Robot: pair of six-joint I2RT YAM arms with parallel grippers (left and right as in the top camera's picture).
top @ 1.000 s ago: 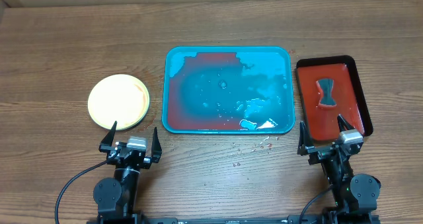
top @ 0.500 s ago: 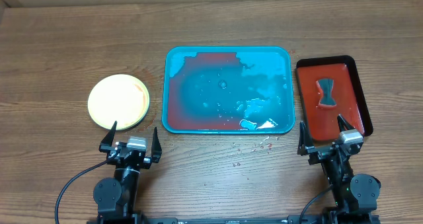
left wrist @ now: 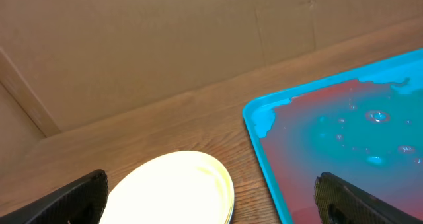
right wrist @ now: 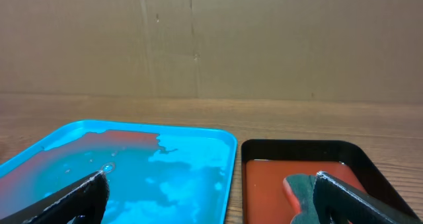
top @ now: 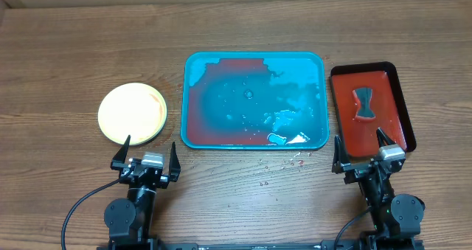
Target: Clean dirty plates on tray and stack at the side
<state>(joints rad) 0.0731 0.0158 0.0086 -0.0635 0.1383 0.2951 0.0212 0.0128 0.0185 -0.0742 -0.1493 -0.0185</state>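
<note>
Pale yellow plates (top: 133, 113) sit stacked left of the turquoise tray (top: 254, 54), which lies flat, smeared with watery red sauce.

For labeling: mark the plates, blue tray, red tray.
plates (top: 133, 113), overhead view, top plate's centre.
blue tray (top: 295, 84), overhead view, bare blue floor.
red tray (top: 358, 132), overhead view, red floor.

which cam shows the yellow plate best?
Overhead: the yellow plate shows whole, round outline clear, left of the turquoise tray. Left wrist catches only its far part, cut off by the bottom edge of the picture. Right wrist does not show it.
</note>
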